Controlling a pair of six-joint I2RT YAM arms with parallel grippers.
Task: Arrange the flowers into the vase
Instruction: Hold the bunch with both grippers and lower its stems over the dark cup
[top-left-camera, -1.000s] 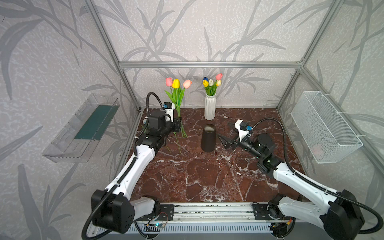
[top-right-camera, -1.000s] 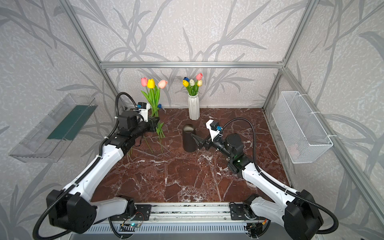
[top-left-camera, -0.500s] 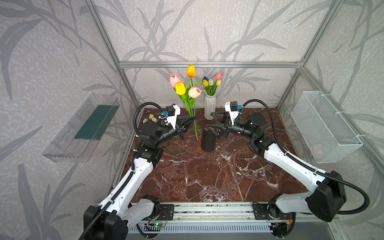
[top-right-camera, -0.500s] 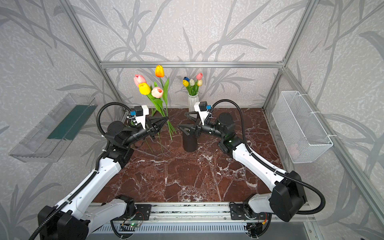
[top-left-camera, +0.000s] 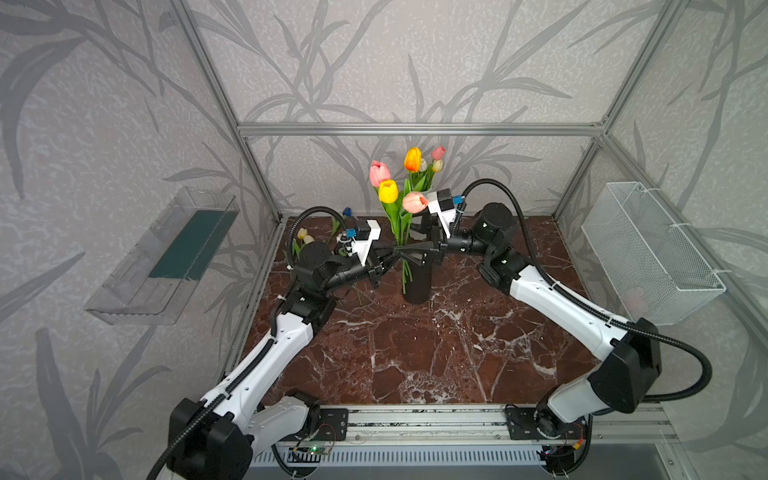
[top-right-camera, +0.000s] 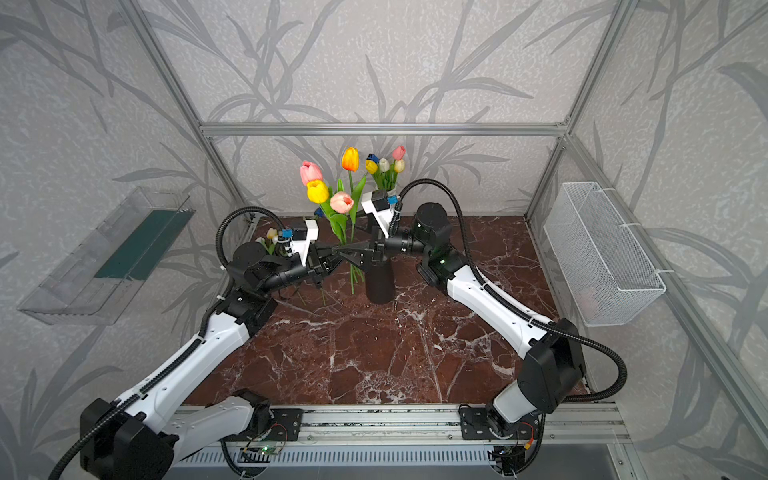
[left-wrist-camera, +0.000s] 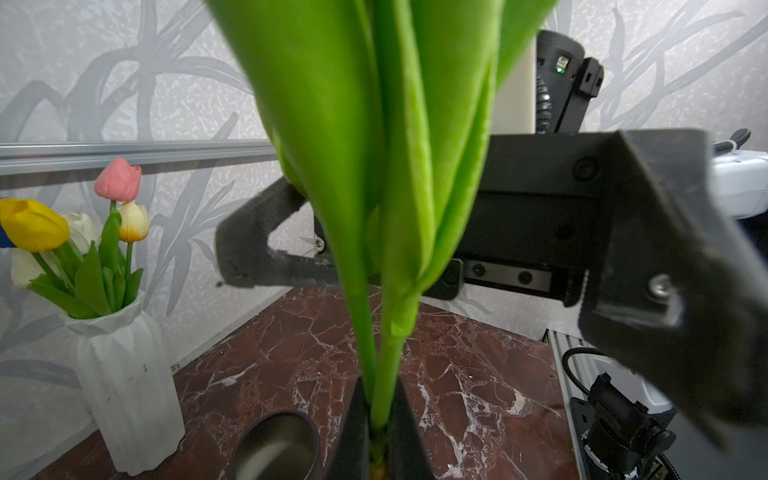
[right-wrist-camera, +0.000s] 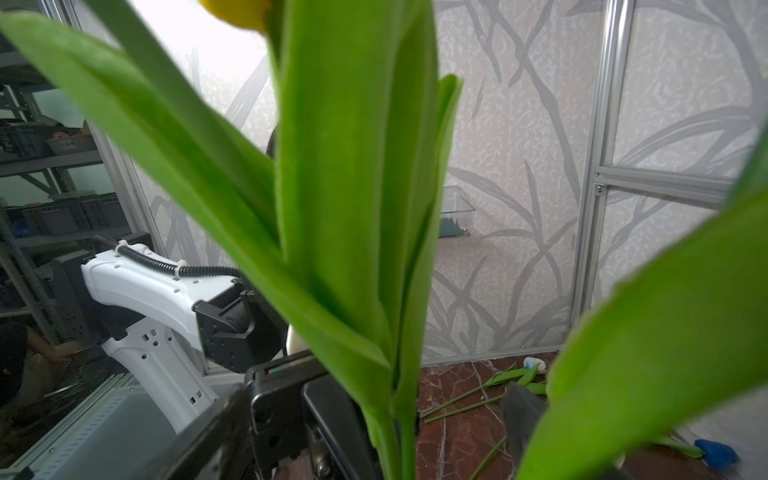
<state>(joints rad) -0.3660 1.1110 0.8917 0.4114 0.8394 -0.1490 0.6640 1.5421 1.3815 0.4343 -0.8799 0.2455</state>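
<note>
A filled white vase (left-wrist-camera: 124, 386) stands at 12 o'clock from the black vase (top-left-camera: 417, 282). Loose flowers (top-left-camera: 305, 237) lie at 10 o'clock, and a wire basket (top-left-camera: 648, 249) hangs at 3. Broad leaves (right-wrist-camera: 353, 208) block both wrist views. The left gripper (top-left-camera: 395, 253), stretched level from 9 o'clock, is clamped on the upright bunch (top-left-camera: 399, 216), whose stem ends are outside the black vase. The right gripper (top-left-camera: 409, 257), from 3 o'clock, gapes wide around the stems.

Clear bin (top-left-camera: 124, 299) L wall, wire basket (top-left-camera: 648, 249) R.
</note>
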